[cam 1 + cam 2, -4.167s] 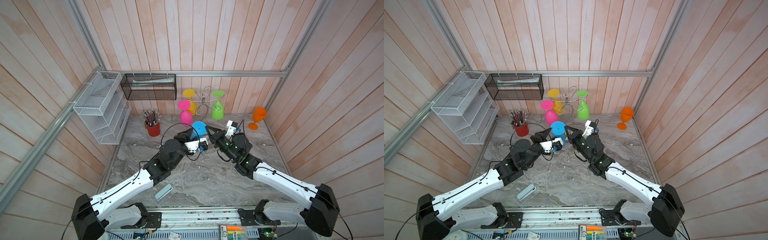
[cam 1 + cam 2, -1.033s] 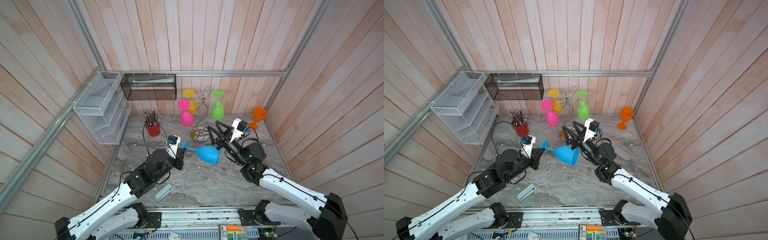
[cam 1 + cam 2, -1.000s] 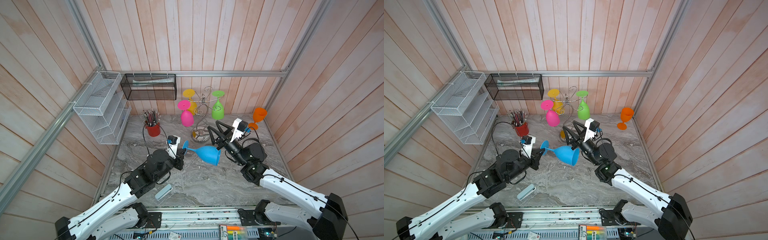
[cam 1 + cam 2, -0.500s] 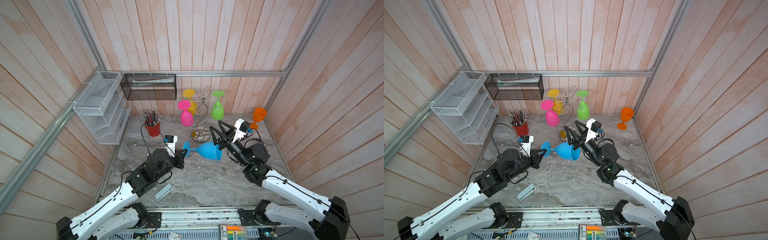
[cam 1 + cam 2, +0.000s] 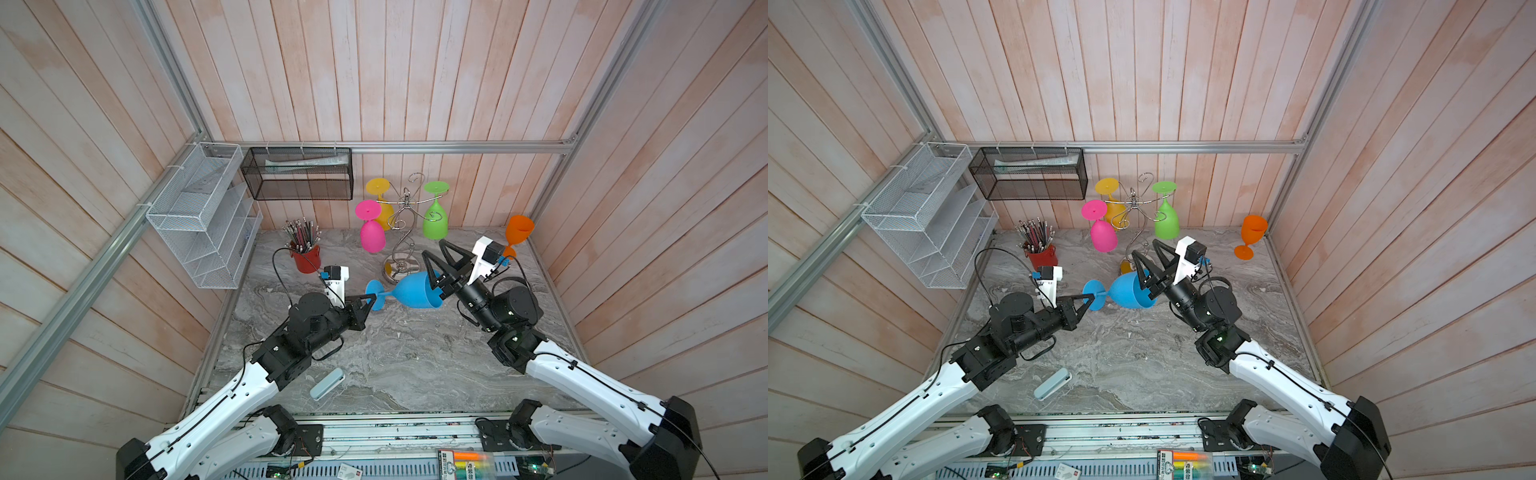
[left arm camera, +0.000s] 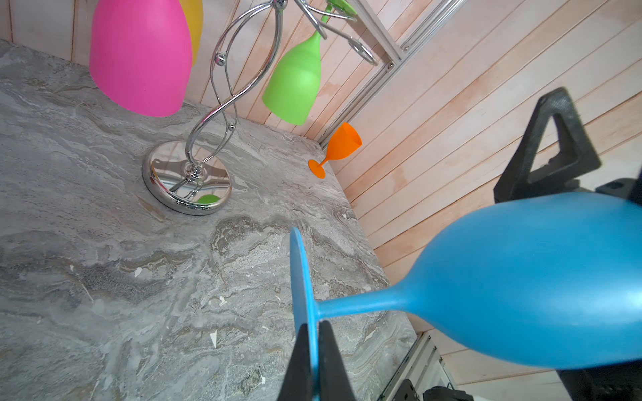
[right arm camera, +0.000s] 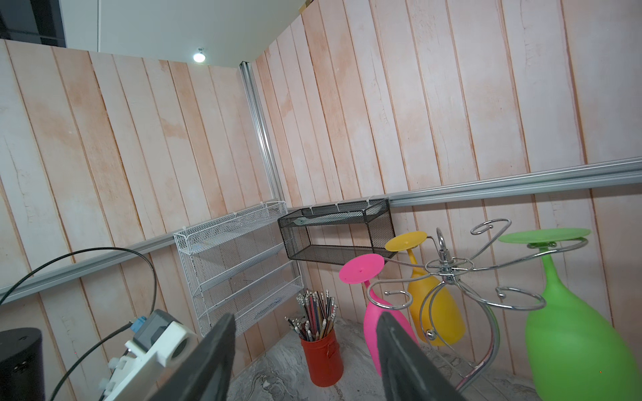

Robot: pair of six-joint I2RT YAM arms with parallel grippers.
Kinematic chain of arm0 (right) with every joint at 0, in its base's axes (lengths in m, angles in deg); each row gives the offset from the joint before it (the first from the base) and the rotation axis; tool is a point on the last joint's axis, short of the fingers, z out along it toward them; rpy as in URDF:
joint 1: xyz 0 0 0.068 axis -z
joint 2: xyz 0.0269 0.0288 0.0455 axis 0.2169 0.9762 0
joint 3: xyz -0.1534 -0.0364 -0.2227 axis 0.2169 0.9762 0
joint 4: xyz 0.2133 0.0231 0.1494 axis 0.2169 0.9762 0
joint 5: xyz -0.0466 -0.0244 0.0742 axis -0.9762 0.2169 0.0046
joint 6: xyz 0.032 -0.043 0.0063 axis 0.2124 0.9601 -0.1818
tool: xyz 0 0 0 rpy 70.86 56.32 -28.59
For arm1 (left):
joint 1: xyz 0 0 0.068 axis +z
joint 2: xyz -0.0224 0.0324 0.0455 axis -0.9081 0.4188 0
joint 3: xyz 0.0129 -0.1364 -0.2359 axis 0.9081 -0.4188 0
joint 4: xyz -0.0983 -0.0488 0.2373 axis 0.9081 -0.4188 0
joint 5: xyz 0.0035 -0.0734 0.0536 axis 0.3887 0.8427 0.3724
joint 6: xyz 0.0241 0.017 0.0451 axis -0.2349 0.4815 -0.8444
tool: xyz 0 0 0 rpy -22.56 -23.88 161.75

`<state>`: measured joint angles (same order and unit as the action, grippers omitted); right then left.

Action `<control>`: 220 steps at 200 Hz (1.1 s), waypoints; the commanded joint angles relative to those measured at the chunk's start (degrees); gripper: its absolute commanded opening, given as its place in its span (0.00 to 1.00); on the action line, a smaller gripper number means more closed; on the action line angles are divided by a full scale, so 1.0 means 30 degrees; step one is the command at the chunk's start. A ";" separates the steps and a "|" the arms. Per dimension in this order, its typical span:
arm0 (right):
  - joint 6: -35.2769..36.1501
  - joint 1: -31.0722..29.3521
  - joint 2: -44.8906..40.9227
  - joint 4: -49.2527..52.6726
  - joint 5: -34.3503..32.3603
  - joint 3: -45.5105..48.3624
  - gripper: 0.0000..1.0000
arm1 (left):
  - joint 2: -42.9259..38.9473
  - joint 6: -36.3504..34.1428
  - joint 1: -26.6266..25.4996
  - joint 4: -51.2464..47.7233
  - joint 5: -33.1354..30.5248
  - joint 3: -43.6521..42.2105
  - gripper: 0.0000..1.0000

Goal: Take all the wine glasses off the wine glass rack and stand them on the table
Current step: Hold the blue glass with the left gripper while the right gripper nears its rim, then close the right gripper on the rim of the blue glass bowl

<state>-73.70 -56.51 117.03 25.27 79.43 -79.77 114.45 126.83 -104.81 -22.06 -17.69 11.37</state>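
Since our left pincer point(image 6: 314, 333) clamps the foot of the blue wine glass point(image 6: 521, 277), clear of the wine glass rack point(image 6: 187, 180), its stem lies sideways to the right toward our right pincer point(image 5: 433, 247), open over the bowl.

Bright, even light; warped edges

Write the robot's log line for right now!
left hand: shut on blue wine glass foot | right hand: open, by its bowl | glass: off rack
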 commanded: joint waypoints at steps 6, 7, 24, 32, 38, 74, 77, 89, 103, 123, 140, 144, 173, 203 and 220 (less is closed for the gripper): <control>0.0430 0.0127 -0.0675 0.0014 0.0005 0.0229 0.64 | -0.0311 0.0755 0.0395 0.1170 0.0941 -0.0391 0.00; 0.0418 0.0129 -0.0693 0.0020 0.0019 0.0216 0.64 | -0.0310 0.0748 0.0391 0.1156 0.0958 -0.0393 0.00; 0.0414 0.0159 -0.0799 0.0111 0.0033 0.0232 0.63 | -0.0287 0.0743 0.0502 0.1169 0.0975 -0.0362 0.00; 0.0389 0.0176 -0.0815 0.0212 0.0034 0.0204 0.63 | -0.0276 0.0715 0.0581 0.1121 0.0975 -0.0369 0.00; 0.0358 0.0168 -0.0808 0.0318 0.0033 0.0152 0.63 | -0.0246 0.0683 0.0635 0.1045 0.0948 -0.0332 0.00; 0.0275 0.0190 -0.0788 0.1215 0.0548 -0.0425 0.59 | -0.0268 0.0653 0.1016 0.0952 0.0902 -0.0452 0.00; 0.0263 0.0190 -0.0772 0.1309 0.0602 -0.0476 0.59 | -0.0256 0.0660 0.1045 0.0965 0.0911 -0.0471 0.00; 0.0282 0.0204 -0.0705 0.1727 0.0828 -0.0766 0.58 | -0.0265 0.0653 0.1120 0.0997 0.0944 -0.0461 0.00; 0.0262 0.0190 -0.0580 0.2271 0.1179 -0.1136 0.57 | -0.0212 0.0603 0.1228 0.0963 0.0997 -0.0425 0.00; 0.0243 0.0190 -0.0450 0.3000 0.1780 -0.1648 0.56 | -0.0246 0.0567 0.1395 0.0879 0.1004 -0.0352 0.00; 0.0205 0.0197 -0.0333 0.3755 0.2167 -0.2121 0.55 | -0.0280 0.0591 0.1486 0.0886 0.1063 -0.0312 0.00; 0.0204 0.0192 -0.0305 0.3935 0.2257 -0.2259 0.54 | -0.0309 0.0594 0.1500 0.0892 0.1063 -0.0333 0.00; 0.0261 0.0190 -0.0263 0.5170 0.3358 -0.3057 0.52 | -0.0441 0.0653 0.1589 0.0707 0.0979 -0.0278 0.00; 0.0367 0.0190 -0.0758 0.5590 0.3594 -0.3078 0.51 | -0.0609 0.0773 0.1757 0.0390 0.0665 -0.0268 0.00; 0.0566 0.0190 -0.1020 0.5955 0.3709 -0.3162 0.51 | -0.0658 0.0871 0.1951 0.0143 0.0457 -0.0164 0.00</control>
<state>-73.31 -56.21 115.79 40.53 88.65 -87.40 113.46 128.71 -99.76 -21.03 -15.59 10.62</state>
